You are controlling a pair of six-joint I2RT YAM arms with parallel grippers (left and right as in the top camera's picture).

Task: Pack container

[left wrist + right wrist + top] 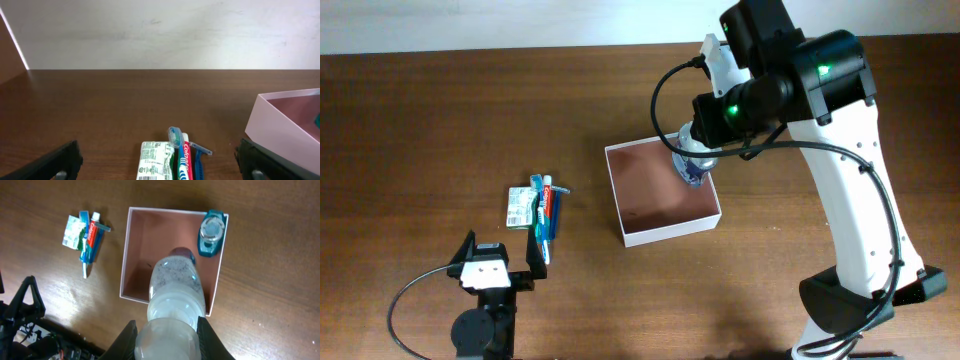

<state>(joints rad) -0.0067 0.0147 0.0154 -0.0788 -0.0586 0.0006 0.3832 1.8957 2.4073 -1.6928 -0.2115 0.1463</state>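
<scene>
The container (663, 195) — a shallow square box with thin white walls and a reddish-brown floor — sits at the middle of the tabletop (420, 120). Its floor is bare apart from a small blue bottle (212, 239) tucked in the far-right corner. Above it the right tool (167, 332) is clamped on a clear bottle (175, 287), with fingers (129, 339) pressed to either side of its cap. The bottle's low end hangs over the right half of the box; whether it touches the floor cannot be told.

The step in hand looks to be setting this bottle down inside. Done well, that likely means lowering it straight until it rests on the floor, clear of the blue bottle and the thin right wall. Only then should the fingers part — a release from height could send it rolling or knock the wall. The open room inside lies toward the left and near sides of the floor.

Well apart to the left, a toothpaste tube (548, 206) and a green packet (521, 206) lie side by side. The left tool (505, 262) sits just near of them, spread wide and empty. Bare wood runs between them and the box's left wall.
</scene>
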